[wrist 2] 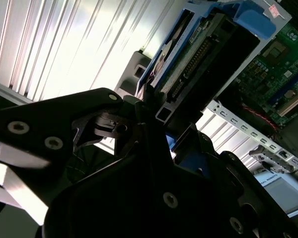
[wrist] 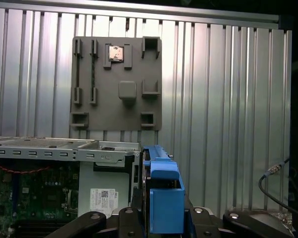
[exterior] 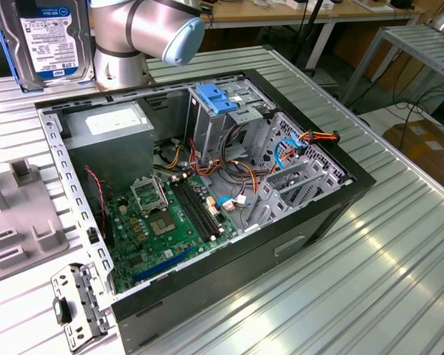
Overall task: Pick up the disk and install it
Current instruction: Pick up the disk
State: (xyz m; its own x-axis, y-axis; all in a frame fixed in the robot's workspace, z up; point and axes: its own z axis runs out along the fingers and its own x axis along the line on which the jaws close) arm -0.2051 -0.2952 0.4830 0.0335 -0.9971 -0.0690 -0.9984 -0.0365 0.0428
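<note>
The claw (wrist 2: pixel 156 111) is clenched on the disk (wrist 2: pixel 198 54), gripping one end so the drive juts straight out past the fingertips, with its connector edge and blue side rails in sight. In the exterior view the arm (exterior: pixel 133 29) rises beside the rear corner of the open computer case (exterior: pixel 296 244) and holds the drive on edge in the air, off the table. Beyond the claw lie the motherboard (wrist 2: pixel 280 69) and the power supply (wrist: pixel 107 196). Farther out, a grey fixture plate (wrist: pixel 116 82) rests on the ribbed table (wrist: pixel 213 99).

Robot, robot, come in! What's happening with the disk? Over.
Jaws shut on the disk. Disk lifted, not yet in the computer case. Blue bracket atop drive cage.
</note>
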